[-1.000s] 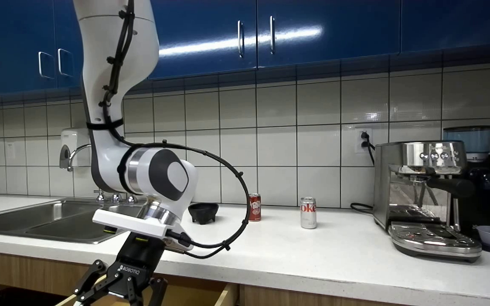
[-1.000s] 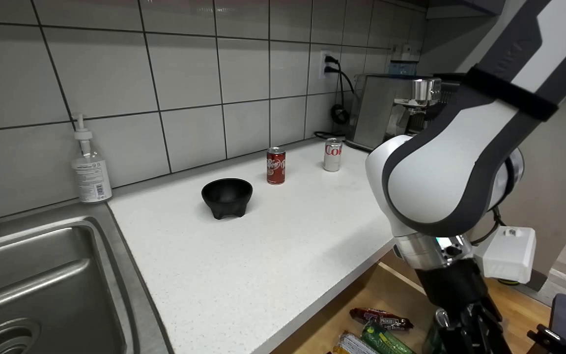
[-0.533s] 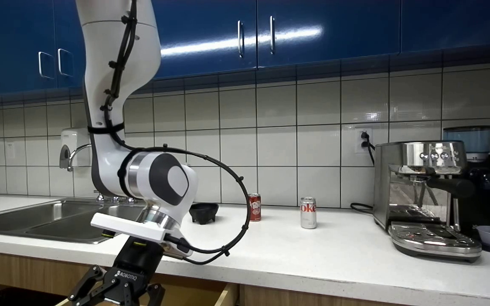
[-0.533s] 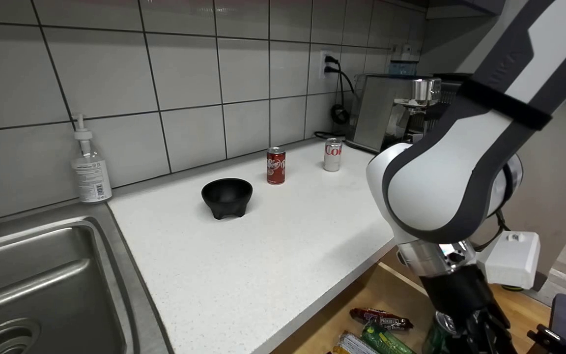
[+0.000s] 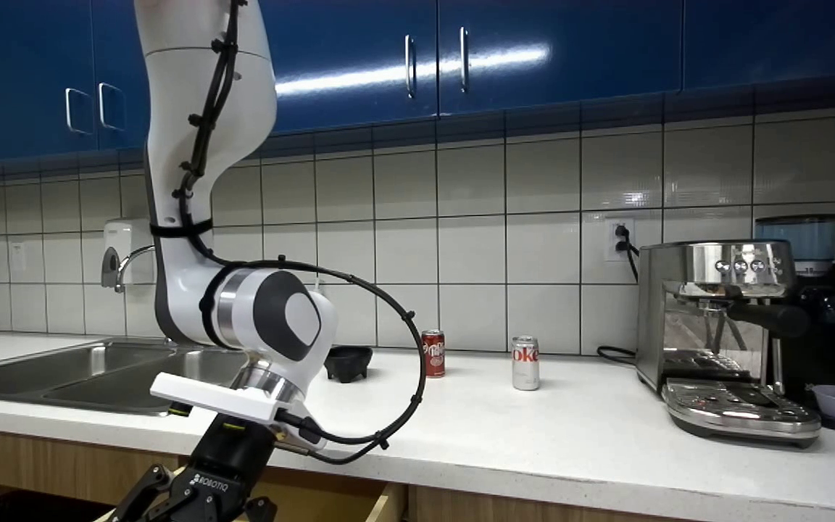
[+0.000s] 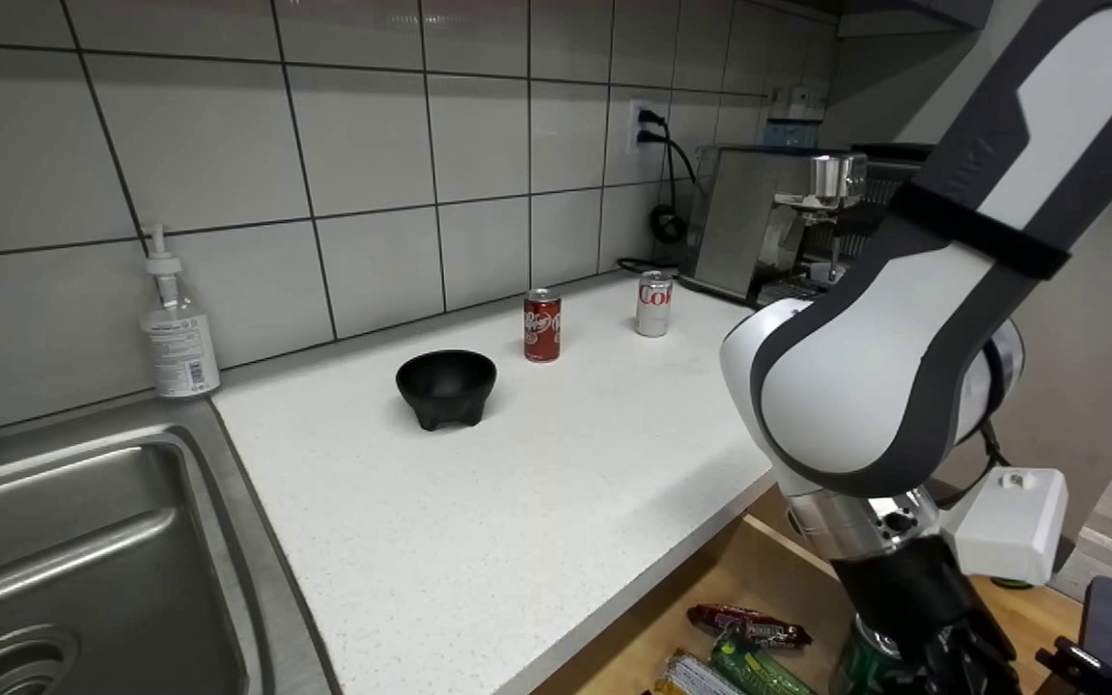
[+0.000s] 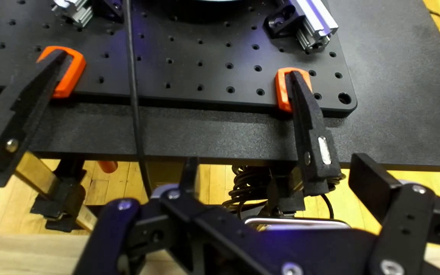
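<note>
- Down low at the pulled-out pale-wood drawer, the black two-finger Robotiq gripper hangs tilted. Wrist view has its fingers spread wide with nothing between them, so it's empty.
- Nearest thing I can spot is a dark green can with a silver top, sitting in that drawer and partly blocked by the gripper in an exterior view. Touching or just close? Can't tell, the fingertips run out of frame there.
- Same drawer, near the can: a bar in a shiny green wrapper, a yellow-and-silver wrapped bar and a dark red-brown wrapped bar.
- As for the step, my guess is plain positioning: low at the drawer, nothing gripped.
- Next move, imo, calls for minding the drawer's side, the edge of the white speckled countertop and that can, since it's right there.
- Up on the countertop, in both exterior views: a squat black footed bowl, a dark red soda can and a silver can with red lettering, all upright and well apart from the gripper.
- Wrist view also catches a black tabletop carrying a black perforated plate, with two black bar clamps with orange pads along its edge.
</note>
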Tool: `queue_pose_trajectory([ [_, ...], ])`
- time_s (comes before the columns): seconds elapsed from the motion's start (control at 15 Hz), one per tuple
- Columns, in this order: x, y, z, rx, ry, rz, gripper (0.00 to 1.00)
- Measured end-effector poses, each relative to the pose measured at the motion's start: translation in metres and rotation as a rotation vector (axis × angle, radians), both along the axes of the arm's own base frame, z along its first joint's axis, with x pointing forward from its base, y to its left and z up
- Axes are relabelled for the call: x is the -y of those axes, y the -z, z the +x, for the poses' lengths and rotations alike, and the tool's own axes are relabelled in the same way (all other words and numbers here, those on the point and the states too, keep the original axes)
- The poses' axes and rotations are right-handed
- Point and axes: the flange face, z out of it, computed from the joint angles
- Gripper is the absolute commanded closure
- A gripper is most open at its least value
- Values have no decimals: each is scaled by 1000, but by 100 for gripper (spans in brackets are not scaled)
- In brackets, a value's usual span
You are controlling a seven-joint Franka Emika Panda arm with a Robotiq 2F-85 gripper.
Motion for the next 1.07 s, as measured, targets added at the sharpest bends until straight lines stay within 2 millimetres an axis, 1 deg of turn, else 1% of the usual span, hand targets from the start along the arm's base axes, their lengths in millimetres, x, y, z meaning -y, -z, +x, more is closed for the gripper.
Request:
queue_pose_trajectory([
  [0.47,0,9,-2,-23,10,-10,0],
  [0.8,2,12,9,-10,28,-13,0],
  [1.07,-1,18,15,-5,50,-6,0],
])
